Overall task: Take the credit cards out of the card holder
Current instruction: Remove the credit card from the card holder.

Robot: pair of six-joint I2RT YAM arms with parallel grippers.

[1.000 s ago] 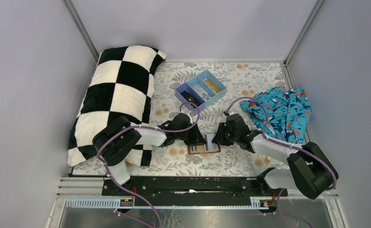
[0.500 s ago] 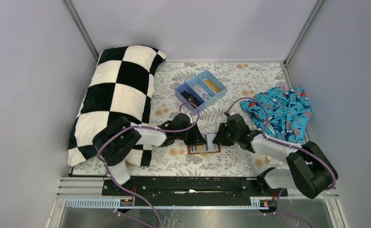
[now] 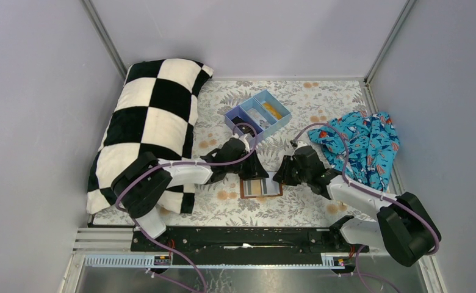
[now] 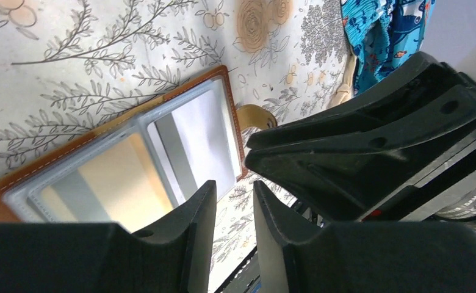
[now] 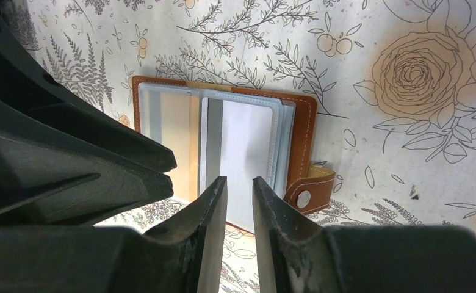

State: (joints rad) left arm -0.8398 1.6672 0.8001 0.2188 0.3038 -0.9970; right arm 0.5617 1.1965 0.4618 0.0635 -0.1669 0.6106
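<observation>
The brown leather card holder (image 3: pixel 261 188) lies open and flat on the flowered cloth. Its clear sleeves show a whitish card with a grey stripe (image 5: pixel 248 143) and a beige card (image 5: pixel 173 131). Both also show in the left wrist view, the whitish card (image 4: pixel 202 137) and the beige card (image 4: pixel 110 183). My left gripper (image 3: pixel 254 172) hangs just beyond the holder's far left edge, its jaws a narrow gap apart and empty (image 4: pixel 234 186). My right gripper (image 3: pixel 282 177) is at the holder's far right corner, narrowly open and empty (image 5: pixel 240 181), above the whitish card.
A blue three-compartment tray (image 3: pixel 248 110) stands behind the grippers, with a yellow flat piece (image 3: pixel 272 110) and a whitish one inside. A black-and-white checked pillow (image 3: pixel 150 122) fills the left side. A blue patterned cloth (image 3: pixel 364 143) lies at the right. The holder's snap strap (image 5: pixel 309 192) sticks out.
Both grippers have risen a little. More of the open holder shows now. The holder has not moved.
</observation>
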